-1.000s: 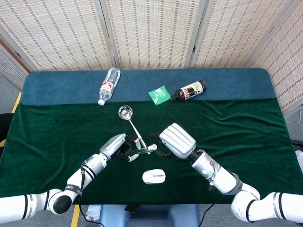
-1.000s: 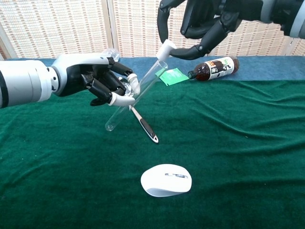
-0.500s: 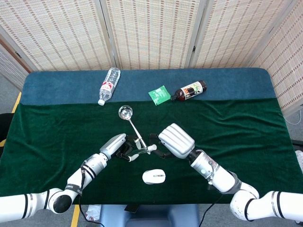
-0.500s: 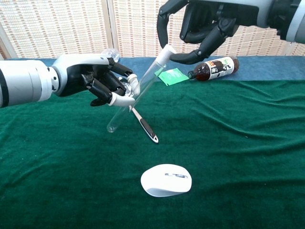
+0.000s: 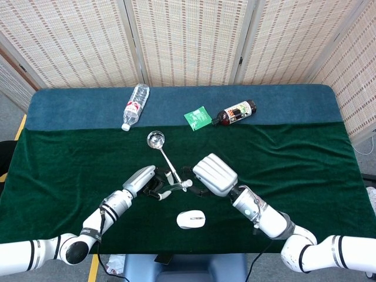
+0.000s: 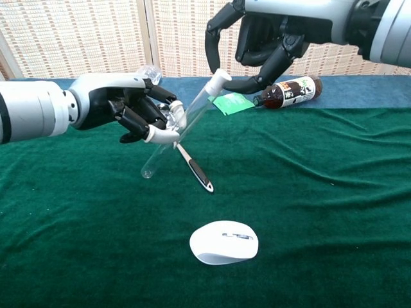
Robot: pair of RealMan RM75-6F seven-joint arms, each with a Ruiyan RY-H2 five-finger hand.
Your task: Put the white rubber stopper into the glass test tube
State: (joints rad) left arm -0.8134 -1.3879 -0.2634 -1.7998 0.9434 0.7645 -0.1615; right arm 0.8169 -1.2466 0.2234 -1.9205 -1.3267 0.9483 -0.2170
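My left hand (image 6: 131,110) grips the glass test tube (image 6: 174,135) around its middle. The tube is tilted, its closed end low on the left and its mouth up on the right. The white rubber stopper (image 6: 217,78) sits at the tube's mouth, pinched between the thumb and a finger of my right hand (image 6: 263,38), which reaches in nearly level from the right. In the head view the left hand (image 5: 145,181) and right hand (image 5: 214,174) meet over the table's front middle. The stopper (image 5: 188,183) shows between them, and the right hand's back hides most of its fingers.
A white mouse (image 6: 224,242) lies near the front edge below the hands. Under the tube rests a metal ladle (image 5: 156,140), its dark handle (image 6: 198,173) pointing forward. At the back lie a water bottle (image 5: 135,106), a green packet (image 5: 198,117) and a brown bottle (image 5: 235,111).
The right hand has moved left and down with the stopper, bringing it onto the tube's mouth. The left hand and tube stayed almost still.
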